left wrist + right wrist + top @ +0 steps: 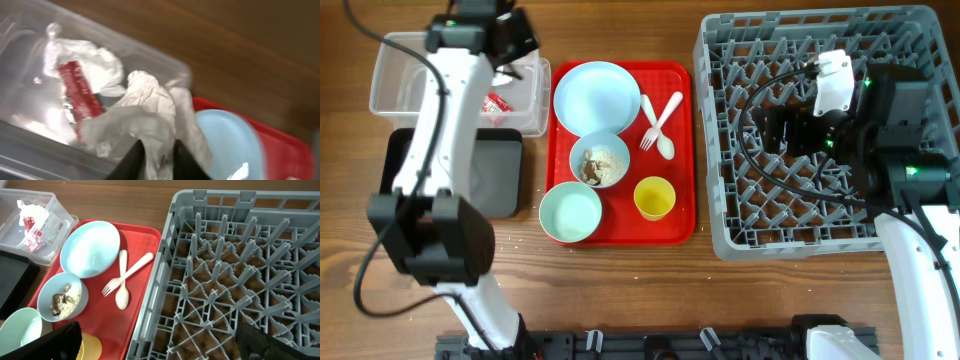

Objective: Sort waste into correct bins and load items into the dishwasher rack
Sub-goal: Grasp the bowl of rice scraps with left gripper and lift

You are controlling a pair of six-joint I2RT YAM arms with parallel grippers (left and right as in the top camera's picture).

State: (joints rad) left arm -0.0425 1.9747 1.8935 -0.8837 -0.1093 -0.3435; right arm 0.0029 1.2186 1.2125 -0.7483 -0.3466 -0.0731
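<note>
Left gripper [157,146] lets go of a napkin [145,107] at the tub's [395,85] edge.

The fingers are opening around the napkin's lower folds, and the crumpled paper bulges out in front of the gripper, over the tub's near corner and just beside the plate [230,145]. The wrist view is blurred, so how loose the napkin is is hard to judge. The napkin is likely released here because the tub takes paper waste: a second napkin [82,57] and the wrapper [75,95] lie inside. The napkin overlaps the tub wall more than its middle, so it might catch the rim. The right gripper [159,330] hangs spread wide and empty above the rack [225,280], probably to stay clear of the red tray [682,150]. The scraps [592,168] sit in a bowl [620,145] on that tray.
</note>
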